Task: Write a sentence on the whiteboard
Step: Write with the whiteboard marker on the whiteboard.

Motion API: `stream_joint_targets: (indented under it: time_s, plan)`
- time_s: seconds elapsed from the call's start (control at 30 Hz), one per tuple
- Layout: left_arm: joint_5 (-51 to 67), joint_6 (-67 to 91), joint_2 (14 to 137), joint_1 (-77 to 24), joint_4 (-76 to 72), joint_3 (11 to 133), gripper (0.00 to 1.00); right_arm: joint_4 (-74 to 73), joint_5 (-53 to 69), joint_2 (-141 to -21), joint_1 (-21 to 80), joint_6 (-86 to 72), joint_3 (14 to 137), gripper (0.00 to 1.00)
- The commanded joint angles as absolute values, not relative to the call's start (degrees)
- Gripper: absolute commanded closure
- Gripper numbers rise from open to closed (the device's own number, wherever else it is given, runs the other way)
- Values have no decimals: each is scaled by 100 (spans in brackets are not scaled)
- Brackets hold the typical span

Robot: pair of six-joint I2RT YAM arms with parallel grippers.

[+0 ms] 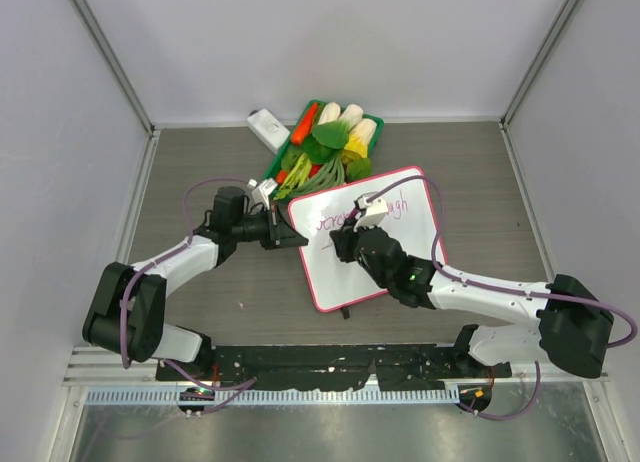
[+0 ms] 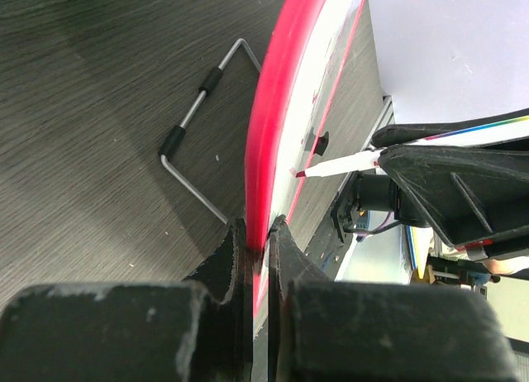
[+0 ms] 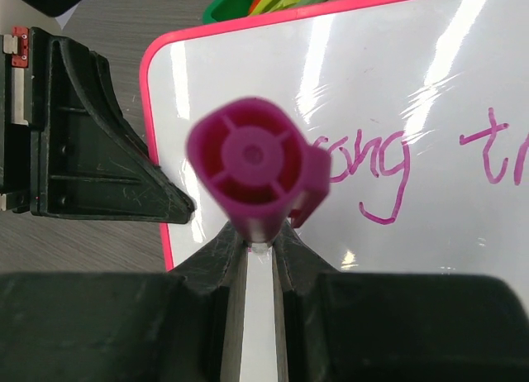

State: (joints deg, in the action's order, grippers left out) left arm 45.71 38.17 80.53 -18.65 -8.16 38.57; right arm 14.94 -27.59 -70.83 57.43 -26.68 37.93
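Note:
The whiteboard [image 1: 345,277], white with a pink-red rim, lies tilted at the table's middle. My left gripper [image 1: 290,232] is shut on its left rim; in the left wrist view the jaws [image 2: 259,233] pinch the red rim [image 2: 273,109] edge-on. My right gripper [image 1: 345,244] is shut on a marker [image 3: 252,167] with a magenta cap end, held upright over the board's left part. The marker's tip [image 2: 302,173] is at the board face. The sentence [image 1: 362,214] shows as one magenta line with a second begun below it; "ong" [image 3: 376,171] and "th" [image 3: 496,155] are readable, and more letters show in the top view.
A green basket [image 1: 372,119] of vegetables touches the board's far edge. A small white block [image 1: 268,129] lies left of it. A bent wire stand [image 2: 198,126] lies on the table under the board. Walls close in the back and both sides.

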Motion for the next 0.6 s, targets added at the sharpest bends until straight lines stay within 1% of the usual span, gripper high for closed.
stream_joint_targets:
  time_s: [0.0, 0.33, 0.57]
  plan:
    - [3885, 3217, 8165, -1802, -343, 3955, 100, 1318, -3217, -6961, 5757, -2716, 3858, 99]
    - [3859, 3173, 8156, -1802, -299, 3973, 100, 1494, -2866, -6680, 5757, -2637, 4016, 98]
    - [3867, 3138, 8174, -1802, -255, 4017, 100, 1643, -2742, -6934, 5757, -2628, 4219, 99]
